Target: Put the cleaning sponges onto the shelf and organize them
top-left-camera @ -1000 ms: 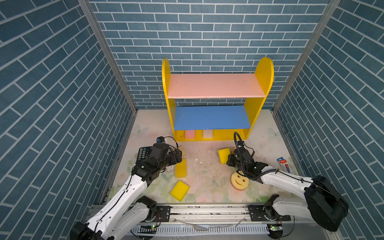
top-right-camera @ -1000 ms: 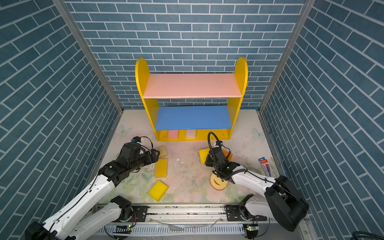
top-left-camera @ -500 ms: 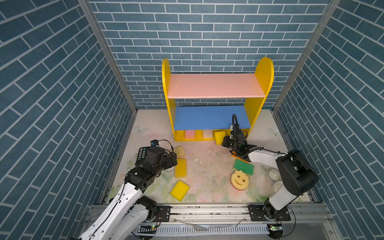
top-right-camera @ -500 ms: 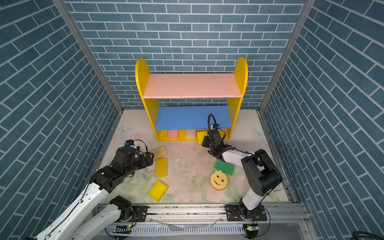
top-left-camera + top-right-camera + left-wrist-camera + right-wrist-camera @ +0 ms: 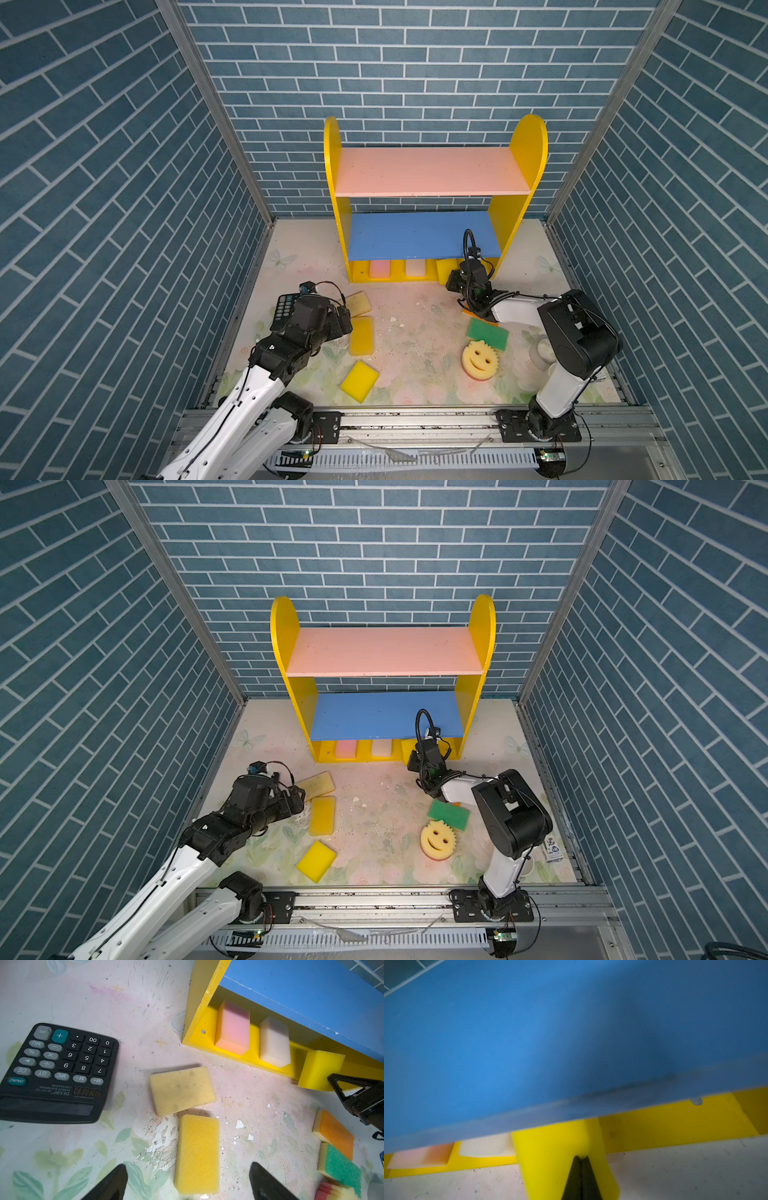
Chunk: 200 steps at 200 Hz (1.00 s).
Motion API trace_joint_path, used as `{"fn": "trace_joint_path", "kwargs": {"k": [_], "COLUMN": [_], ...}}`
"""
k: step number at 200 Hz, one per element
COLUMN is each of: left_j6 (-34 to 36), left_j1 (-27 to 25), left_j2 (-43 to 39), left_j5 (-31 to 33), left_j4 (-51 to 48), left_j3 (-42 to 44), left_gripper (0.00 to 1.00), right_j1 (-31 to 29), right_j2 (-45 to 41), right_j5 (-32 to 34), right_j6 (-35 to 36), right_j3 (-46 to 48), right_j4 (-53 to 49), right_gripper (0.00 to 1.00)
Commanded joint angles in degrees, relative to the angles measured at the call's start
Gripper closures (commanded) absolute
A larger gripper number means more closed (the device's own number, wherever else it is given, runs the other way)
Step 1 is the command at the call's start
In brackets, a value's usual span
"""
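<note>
The shelf (image 5: 428, 170) stands at the back, with a pink sponge (image 5: 379, 269) and a whitish sponge (image 5: 415, 268) on its yellow base. My right gripper (image 5: 580, 1159) is shut on a bright yellow sponge (image 5: 550, 1157) at the base's front edge, under the blue board (image 5: 529, 1032). My left gripper (image 5: 187, 1165) hangs open above a deep yellow sponge (image 5: 197, 1153), with a tan sponge (image 5: 180, 1091) just beyond. On the table lie another yellow sponge (image 5: 359, 381), a green one (image 5: 487, 334), the smiley one (image 5: 480, 359) and an orange one (image 5: 334, 1132).
A black calculator (image 5: 58, 1072) lies by the left wall, beside my left gripper. A small packet (image 5: 552, 848) and a clear cup (image 5: 540, 353) sit near the right arm's base. Brick walls close in three sides.
My right gripper has carried the bright yellow sponge from the middle of the table to the shelf's base. My left gripper has stayed over the deep yellow sponge.
</note>
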State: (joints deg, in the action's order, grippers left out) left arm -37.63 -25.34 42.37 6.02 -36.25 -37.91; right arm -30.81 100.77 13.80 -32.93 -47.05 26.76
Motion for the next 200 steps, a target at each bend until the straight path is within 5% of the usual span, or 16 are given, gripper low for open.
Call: {"fn": "trace_joint_path", "kwargs": {"k": [1,76,92,128,200], "left_j6": [0.54,0.46,0.47,0.52,1.0], "left_j1": [0.4,0.44,0.44,0.52,0.5], "left_j2": [0.17,0.98,1.35,1.49,0.81], "left_j5": [0.69,0.73,0.43,0.25,-0.58], "left_j4": [-0.55,-0.44,-0.33,-0.06,-0.14], "left_j3": [-0.23,-0.16,-0.23,-0.15,0.16], "left_gripper": [0.07,0.07,0.07,0.07,0.07], "right_j1": [0.27,0.22,0.22,0.38,-0.24], "right_j2": [1.94,5.08,5.03,3.83,-4.8], "right_j5": [3.81,4.67,5.78,7.28,4.28], "right_j6": [2.16,1.61,1.03,0.5,-3.07], "right_j3": [-1.56,-2.09,-1.84,-0.83,3.27], "right_j4": [4.33,6.66,6.63,6.15,2.08], "right_gripper": [1.0,1.0,0.81,0.64,0.62]}}
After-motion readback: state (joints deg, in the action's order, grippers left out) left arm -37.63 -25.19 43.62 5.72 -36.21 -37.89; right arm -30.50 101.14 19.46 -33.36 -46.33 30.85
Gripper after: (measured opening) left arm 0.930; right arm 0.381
